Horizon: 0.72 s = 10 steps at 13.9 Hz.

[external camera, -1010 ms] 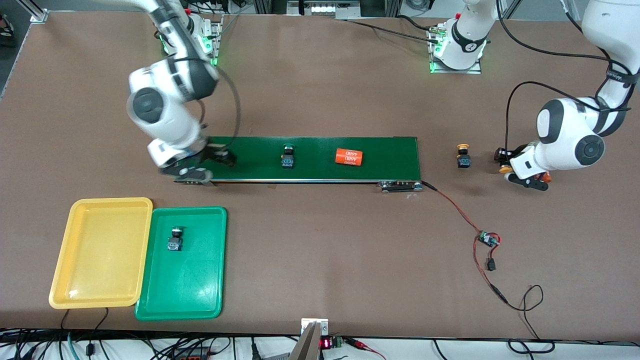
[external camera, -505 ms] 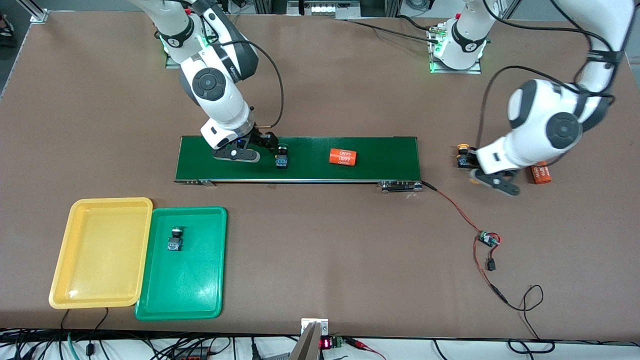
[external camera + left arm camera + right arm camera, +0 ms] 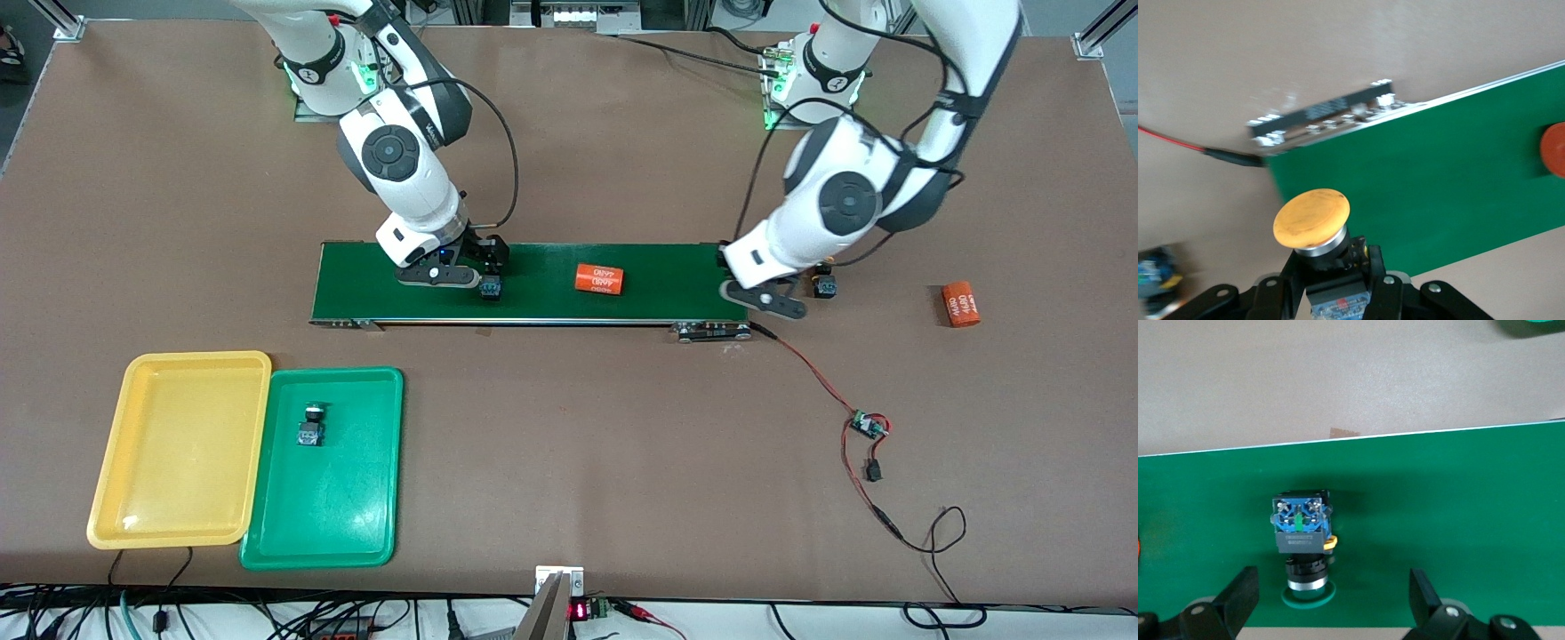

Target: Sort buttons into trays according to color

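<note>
**Fingers wide on the right, green button sitting off centre between them**

Fingers [image 3: 1245, 590] of the right gripper [image 3: 484, 267] are spread as wide as they go, and the green button [image 3: 1301, 543] on the conveyor belt [image 3: 658, 284] lies right in the gap, touching neither one. It's tipped on its side, black body and green cap in a line that runs along the gap, not across it. So as I read it, closing would pinch the boxy body across its short width, which looks like the easy grab. The gripper sits low over the belt at the right arm's end.

Over at the belt's other end, the left gripper [image 3: 1335, 287] is clamped on a yellow button [image 3: 1311, 217], cap up, hanging over the belt's edge near the end roller. Another yellow button [image 3: 825, 284] sits on the desk just beside it.

One green button [image 3: 310, 429] already lies in the green tray [image 3: 356, 533]; the yellow tray [image 3: 133, 516] beside it holds none. Both trays are nearer the camera than the belt, toward the right arm's end, so the right arm has the shorter trip. Two orange cylinders, one on the belt [image 3: 597, 279] and one on the desk [image 3: 960, 304], aren't part of the sort.
</note>
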Motion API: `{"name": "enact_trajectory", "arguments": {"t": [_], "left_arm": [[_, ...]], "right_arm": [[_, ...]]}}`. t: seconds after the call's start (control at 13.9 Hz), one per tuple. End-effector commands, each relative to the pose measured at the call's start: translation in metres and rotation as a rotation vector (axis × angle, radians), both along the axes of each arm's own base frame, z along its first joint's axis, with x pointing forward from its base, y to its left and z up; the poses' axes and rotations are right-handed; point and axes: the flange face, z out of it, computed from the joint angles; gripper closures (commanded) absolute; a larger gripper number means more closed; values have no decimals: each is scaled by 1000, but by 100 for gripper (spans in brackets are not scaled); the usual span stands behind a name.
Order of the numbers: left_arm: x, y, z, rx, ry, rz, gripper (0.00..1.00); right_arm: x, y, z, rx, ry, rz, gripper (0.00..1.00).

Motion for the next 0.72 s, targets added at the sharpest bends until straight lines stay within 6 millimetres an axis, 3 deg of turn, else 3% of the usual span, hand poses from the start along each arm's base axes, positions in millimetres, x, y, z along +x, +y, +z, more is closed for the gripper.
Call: {"name": "enact_trajectory", "arguments": {"t": [0.0,0.14,0.36,0.43,0.65], "left_arm": [[-11,-41,-31,-4,77,58,99],[-20,-55,-36,10,85,55,99],[-4,-53,-25,4,47,48,99],[2,-54,-21,15,21,29,99],[7,-45,-32,50,14,7,99]], "right_arm": [[0,5,-15,-12,-13,22,3],[0,7,-33,-21,-17,49,8],[4,2,-42,-36,-22,64,26],[5,0,-42,-37,-23,67,36],[17,-10,-33,-35,-38,59,77]]}}
